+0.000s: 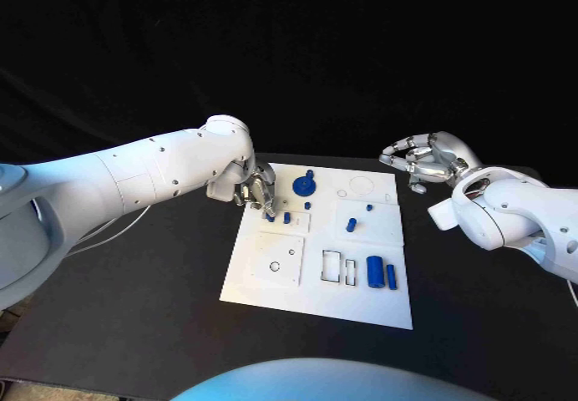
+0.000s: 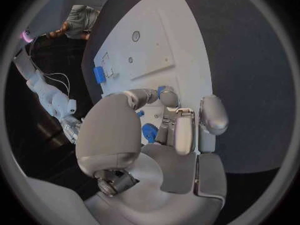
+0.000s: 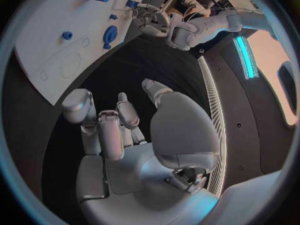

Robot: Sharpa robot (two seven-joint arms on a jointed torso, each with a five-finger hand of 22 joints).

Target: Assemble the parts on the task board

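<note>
The step in hand is judged to be the pickup or seating of a small blue part [image 1: 286, 218] near the far left of the task board [image 1: 277, 292], where the left hand [image 1: 253, 188] is lowered over the plate. For this to be done well, the fingertips should be kept square to the part and brought together slowly, so that the piece is not pushed sideways across the smooth white surface; the neighbouring round blue part [image 1: 307, 183] just beside the hand should be left undisturbed. In the left wrist view the fingers [image 2: 181, 130] are seen curled down toward the board with blue pieces [image 2: 149, 132] showing between and beside them; contact looks likely, but whether a part is truly gripped cannot be told. The right hand [image 1: 428, 160] is held off the board beyond its far right corner, above the black table [image 1: 144, 317], fingers loosely curled, nothing held. Other blue parts [image 1: 375, 271] lie in the board's near right area.
</note>
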